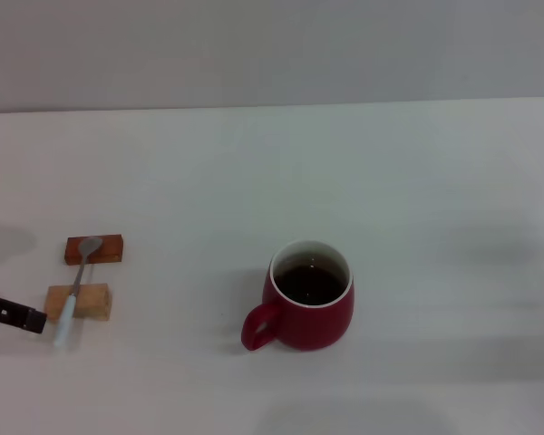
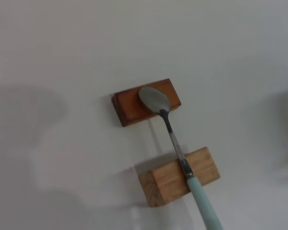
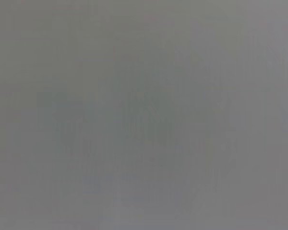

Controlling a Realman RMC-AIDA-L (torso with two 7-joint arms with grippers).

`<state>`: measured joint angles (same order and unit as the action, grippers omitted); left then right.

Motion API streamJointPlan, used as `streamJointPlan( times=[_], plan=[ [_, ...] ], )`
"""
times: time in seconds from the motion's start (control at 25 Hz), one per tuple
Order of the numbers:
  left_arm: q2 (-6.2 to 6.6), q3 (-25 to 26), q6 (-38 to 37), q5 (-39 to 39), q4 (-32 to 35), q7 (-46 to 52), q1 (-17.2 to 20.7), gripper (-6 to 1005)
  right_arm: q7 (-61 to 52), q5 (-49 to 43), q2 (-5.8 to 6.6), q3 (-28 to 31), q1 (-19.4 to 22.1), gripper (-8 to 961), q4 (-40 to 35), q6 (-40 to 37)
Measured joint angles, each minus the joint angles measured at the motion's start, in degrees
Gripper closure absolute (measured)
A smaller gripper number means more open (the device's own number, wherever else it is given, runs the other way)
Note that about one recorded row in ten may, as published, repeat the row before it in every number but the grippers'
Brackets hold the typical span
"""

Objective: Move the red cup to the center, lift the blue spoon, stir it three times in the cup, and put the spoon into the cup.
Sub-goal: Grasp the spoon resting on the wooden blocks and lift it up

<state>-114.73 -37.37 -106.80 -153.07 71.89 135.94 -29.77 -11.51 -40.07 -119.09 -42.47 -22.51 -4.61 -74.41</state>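
A: where's the red cup at?
B: mid-table, dark liquid inside; blue spoon lies across two wooden blocks out left
A: grippers?
B: left gripper just beside the spoon handle, can't tell its jaws; right one's out of view

Head view: looks forward and down over the whole white table.
Left wrist view: close above the blue spoon, which the head view shares.
Right wrist view: plain grey only.
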Motion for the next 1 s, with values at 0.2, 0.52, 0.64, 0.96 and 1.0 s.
streamJointPlan(
  times=[0.2,0.52,0.64,0.96,1.0],
  plan=[
    [-0.27,-0.1,-0.5,-0.8,-0.2,0.2,-0.2,196,0.0,0.0,0.00,0.0,0.0,953,0.1,0.0],
    [-0.57,0.0,-0.2,-1.2,0.1,0.3,-0.6,212,0.0,0.0,0.00,0.0,-0.2,954,0.1,0.5],
    [-0.71,0.3,0.4,-1.1,0.5,0.1,-0.6,218,0.0,0.0,0.00,0.0,-0.2,954,0.2,0.8],
    [-1.66,0.9,3.9,0.0,1.4,-1.2,0.2,234,0.0,0.0,0.00,0.1,-0.3,954,0.2,1.9],
    [-2.01,1.3,4.7,0.5,1.5,-1.9,0.2,236,0.0,0.0,0.00,0.2,-0.3,954,0.2,2.0]
  ],
)
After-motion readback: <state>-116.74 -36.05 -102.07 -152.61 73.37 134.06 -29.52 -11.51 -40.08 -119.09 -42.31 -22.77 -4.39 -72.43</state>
